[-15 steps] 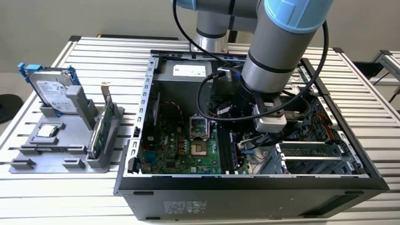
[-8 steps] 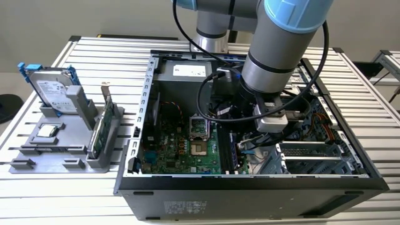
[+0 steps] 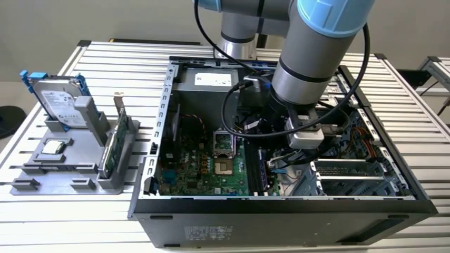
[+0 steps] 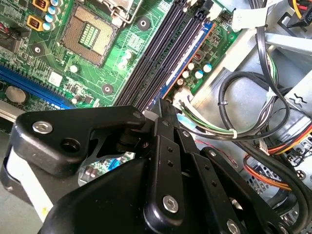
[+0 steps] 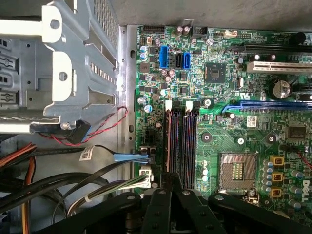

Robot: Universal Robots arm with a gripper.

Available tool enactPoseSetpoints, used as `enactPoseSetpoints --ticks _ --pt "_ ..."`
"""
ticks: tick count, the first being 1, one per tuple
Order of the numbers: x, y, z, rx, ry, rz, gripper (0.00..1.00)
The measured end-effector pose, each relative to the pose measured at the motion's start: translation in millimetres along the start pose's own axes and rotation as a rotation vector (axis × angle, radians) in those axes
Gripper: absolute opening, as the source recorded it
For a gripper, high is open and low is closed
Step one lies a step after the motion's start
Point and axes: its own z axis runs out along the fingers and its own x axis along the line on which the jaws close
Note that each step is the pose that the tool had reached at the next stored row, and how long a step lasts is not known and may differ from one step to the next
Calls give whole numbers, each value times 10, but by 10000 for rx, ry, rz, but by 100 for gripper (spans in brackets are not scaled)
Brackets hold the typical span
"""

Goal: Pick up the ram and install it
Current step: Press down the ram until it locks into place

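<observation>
The ram (image 4: 190,56) is a thin dark stick with a bluish edge. It stands on edge along the outermost black slot of the green motherboard (image 3: 204,168), on the side nearest the loose cables. In the first wrist view the ram (image 5: 169,141) shows as a thin line over that slot. My gripper (image 4: 165,105) sits low inside the open computer case (image 3: 281,208), its black fingers closed together on the near end of the stick. In the first wrist view the gripper (image 5: 170,178) hangs directly over the slot row, and in the exterior view the gripper (image 3: 281,158) is down among the cables.
The empty CPU socket (image 5: 236,170) lies beside the slots. Bundled cables (image 4: 243,97) and a metal drive cage (image 5: 63,63) crowd the other side. On the exterior view's left, a grey fixture (image 3: 63,179) holds a silver hard drive (image 3: 60,103) and a green card (image 3: 116,139).
</observation>
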Motion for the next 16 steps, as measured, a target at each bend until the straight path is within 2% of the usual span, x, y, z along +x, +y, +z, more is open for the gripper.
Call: enactPoseSetpoints --ticks 3,11,16 --pt "1 0 0 3 0 65 0" --pt "1 0 0 29 -10 763 0" --pt "0 0 0 28 -10 712 0"
